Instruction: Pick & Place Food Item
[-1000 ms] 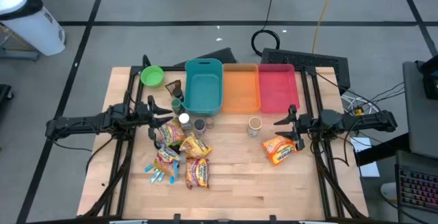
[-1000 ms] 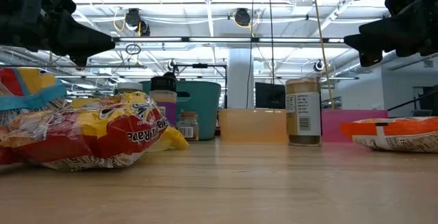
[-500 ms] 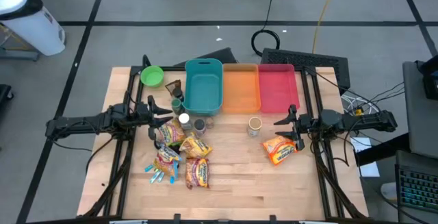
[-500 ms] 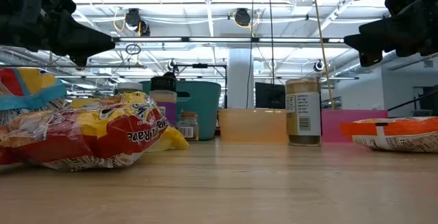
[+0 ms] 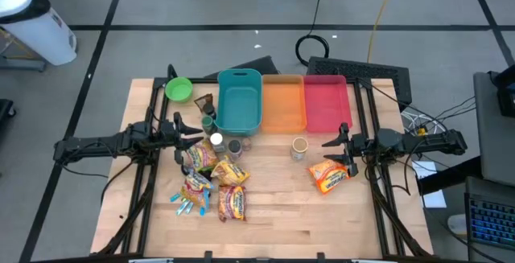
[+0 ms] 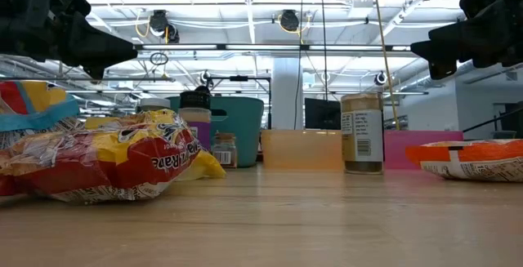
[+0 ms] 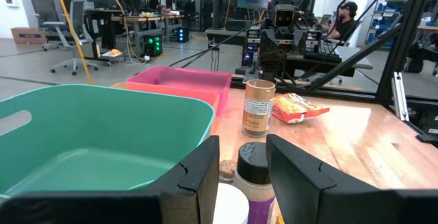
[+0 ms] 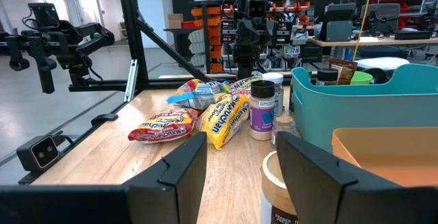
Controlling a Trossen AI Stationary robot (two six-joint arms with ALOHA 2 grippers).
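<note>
Several yellow-and-red snack bags (image 5: 216, 178) lie flat on the wooden table at centre left; an orange snack bag (image 5: 330, 174) lies at the right. My left gripper (image 5: 191, 132) hovers level above the table's left side, next to the bags, open, with nothing between its fingers (image 7: 205, 162). My right gripper (image 5: 338, 145) hovers level at the right side, just beyond the orange bag (image 6: 474, 159), open and holding nothing (image 8: 241, 148). A teal bin (image 5: 240, 100), an orange bin (image 5: 282, 104) and a pink bin (image 5: 326, 102) stand in a row at the far edge.
A green bowl (image 5: 179, 89) sits at the far left. Small spice jars (image 5: 225, 142) stand in front of the teal bin, and a brown-labelled jar (image 5: 299, 147) stands mid-table. Bare wood shows along the near edge (image 5: 298, 223). People sit at desks beyond the table (image 7: 342, 18).
</note>
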